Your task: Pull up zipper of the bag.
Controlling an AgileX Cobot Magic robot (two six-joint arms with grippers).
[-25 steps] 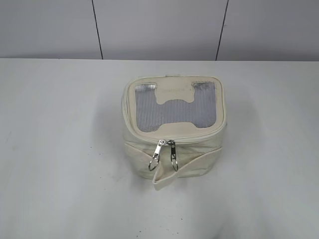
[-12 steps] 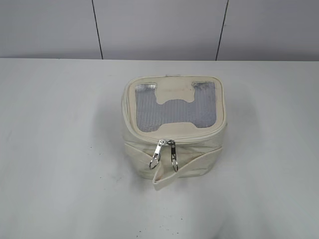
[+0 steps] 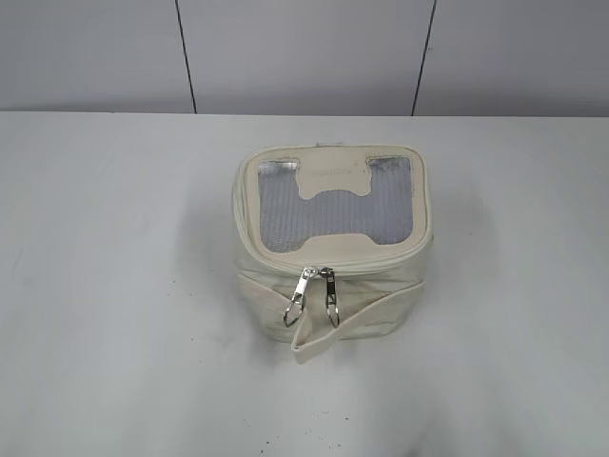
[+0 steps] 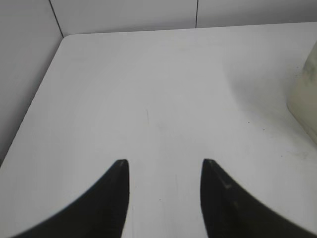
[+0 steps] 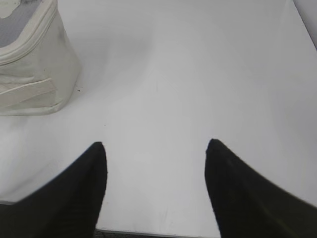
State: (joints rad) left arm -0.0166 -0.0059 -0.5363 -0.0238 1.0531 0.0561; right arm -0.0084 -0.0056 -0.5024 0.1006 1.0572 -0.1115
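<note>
The cream-white boxy bag [image 3: 276, 276] stands in the middle of the table in the exterior view, its grey H-shaped mesh window facing up. The cream zipper [image 3: 381, 263] rings the top panel. Its two silver pulls [image 3: 315, 295] hang side by side at the front, oval loops down. The bag's edge shows at the right of the left wrist view [image 4: 304, 94] and at the upper left of the right wrist view [image 5: 34, 74]. My left gripper [image 4: 165, 163] is open and empty over bare table. My right gripper [image 5: 156, 145] is open and empty, right of the bag. Neither gripper shows in the exterior view.
The white table [image 3: 114, 286] extends around the bag on all sides. A grey panelled wall [image 3: 304, 57] stands behind it. The table's far left corner shows in the left wrist view [image 4: 67, 37], and its near edge at the bottom of the right wrist view [image 5: 148, 233].
</note>
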